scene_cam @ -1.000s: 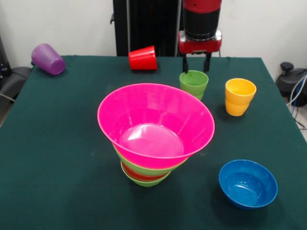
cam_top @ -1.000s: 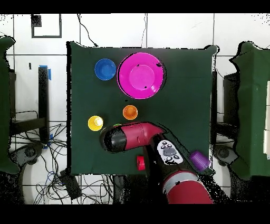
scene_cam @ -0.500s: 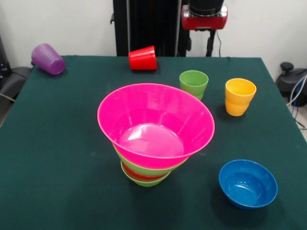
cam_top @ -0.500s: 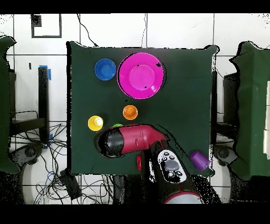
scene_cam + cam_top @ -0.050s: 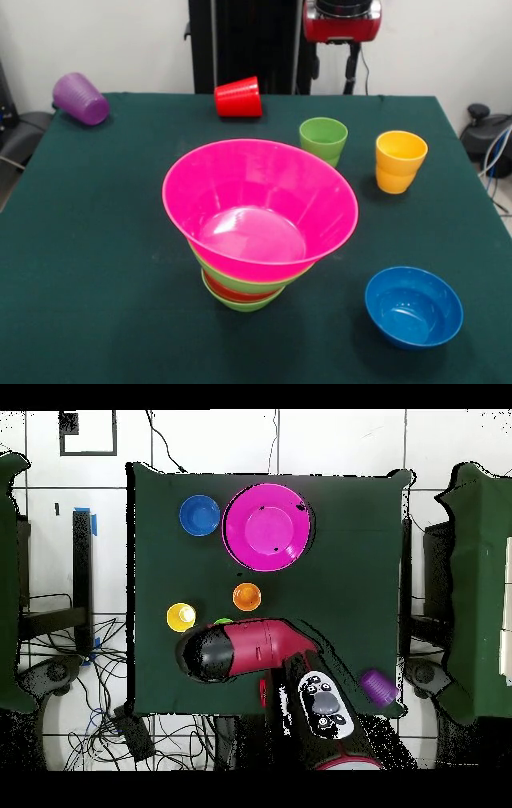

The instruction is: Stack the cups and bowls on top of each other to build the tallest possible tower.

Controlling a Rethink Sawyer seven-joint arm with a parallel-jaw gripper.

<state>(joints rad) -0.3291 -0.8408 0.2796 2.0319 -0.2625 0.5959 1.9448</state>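
The tower (image 5: pixel 258 228) stands mid-tabletop (image 5: pixel 88 240), nearest the camera along with the blue bowl (image 5: pixel 414 306), which sits apart at the front right. The tower is nested bowls: a small green one at the bottom, red-orange, a larger green, and the huge pink bowl (image 5: pixel 260 204) on top, its rim overhanging the rest and tilted a little.

Behind it the green cup (image 5: pixel 323 139) stands upright, well past the pink rim. The yellow cup (image 5: pixel 400 161) is upright to its right, and seems to have another cup nested under it, though I cannot be sure. Farther back, the red cup (image 5: pixel 238 98) and purple cup (image 5: pixel 80 98) lie on their sides near the far edge.

My fingers (image 5: pixel 332 68) hang well above the back edge, spread apart and holding nothing.

The risk is the pink bowl: wide on a narrow base, so a nudge to its rim as I pass could tip the whole pile. An orange cup sits so close to that rim that a careless approach could catch it. The cups on their sides may roll if I press them off-centre.

From overhead, my arm (image 5: pixel 250 649) covers the green cup almost entirely and most of the red one. From the front, only my lower wrist shows.
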